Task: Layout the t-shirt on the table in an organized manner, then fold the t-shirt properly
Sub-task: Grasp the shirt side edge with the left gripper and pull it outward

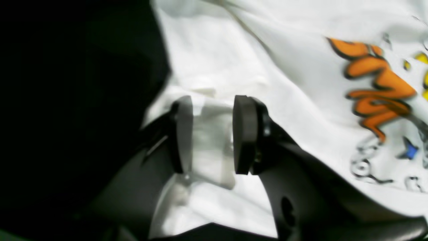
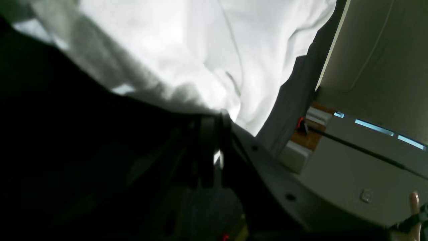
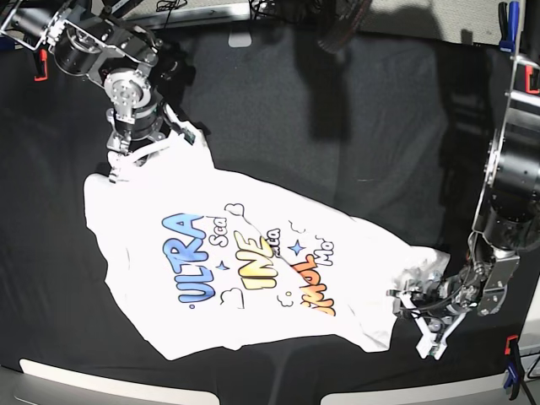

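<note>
t-shirt print-up, blurred left pincer part open at cloth, shadowed right pincer clenched on cloth

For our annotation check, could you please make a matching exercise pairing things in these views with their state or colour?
Things:
1. t-shirt
2. table
3. left end effector
4. right end effector

States:
A. draped in black
B. pads apart, cloth between them
C. white, print facing up
D. shut on a shirt edge

Pairs: 1-C, 2-A, 3-B, 4-D
</note>
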`<state>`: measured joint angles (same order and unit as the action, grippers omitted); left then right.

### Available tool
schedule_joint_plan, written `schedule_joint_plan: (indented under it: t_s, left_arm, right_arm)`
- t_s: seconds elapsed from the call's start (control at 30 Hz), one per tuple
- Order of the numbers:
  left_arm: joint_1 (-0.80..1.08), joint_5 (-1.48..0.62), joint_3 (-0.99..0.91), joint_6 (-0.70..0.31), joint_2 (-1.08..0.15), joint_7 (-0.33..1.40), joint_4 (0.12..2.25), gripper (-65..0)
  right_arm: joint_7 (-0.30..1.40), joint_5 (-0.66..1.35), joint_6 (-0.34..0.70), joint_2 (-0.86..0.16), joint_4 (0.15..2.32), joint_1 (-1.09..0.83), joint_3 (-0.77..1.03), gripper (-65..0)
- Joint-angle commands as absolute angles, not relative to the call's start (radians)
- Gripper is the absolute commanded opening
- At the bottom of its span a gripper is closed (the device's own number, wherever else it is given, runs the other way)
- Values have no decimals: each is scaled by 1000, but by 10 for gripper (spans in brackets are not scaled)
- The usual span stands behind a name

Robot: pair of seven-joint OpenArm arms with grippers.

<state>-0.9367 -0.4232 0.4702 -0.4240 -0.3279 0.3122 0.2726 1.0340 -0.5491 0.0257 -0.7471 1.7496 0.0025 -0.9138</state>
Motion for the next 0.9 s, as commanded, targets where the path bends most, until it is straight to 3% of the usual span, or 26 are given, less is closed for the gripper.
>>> schedule_joint_plan:
  t_s: [0.0, 0.13, 0.3, 0.47, 0.87]
  left_arm:
    - [-978, -418, 465, -397, -337, 274, 287, -464]
    - [-978, -366, 465, -369, -356, 231, 287, -465]
    - [-954, -452, 465, -376, -380, 285, 286, -465]
    - [-876, -464, 465, -550, -374, 307, 287, -465]
    - [-828, -492, 465, -559, -370, 482, 349, -465]
  right_arm:
    - [1042, -569, 20, -759, 1765, 13, -904, -650]
    - [1042, -569, 20, -759, 1765, 13, -904, -650]
    - [1042, -570, 19, -758, 1765, 13, -904, -650]
    - [1042, -570, 19, -753, 1765, 13, -904, -650]
    - [1039, -569, 19, -740, 1765, 14, -904, -650]
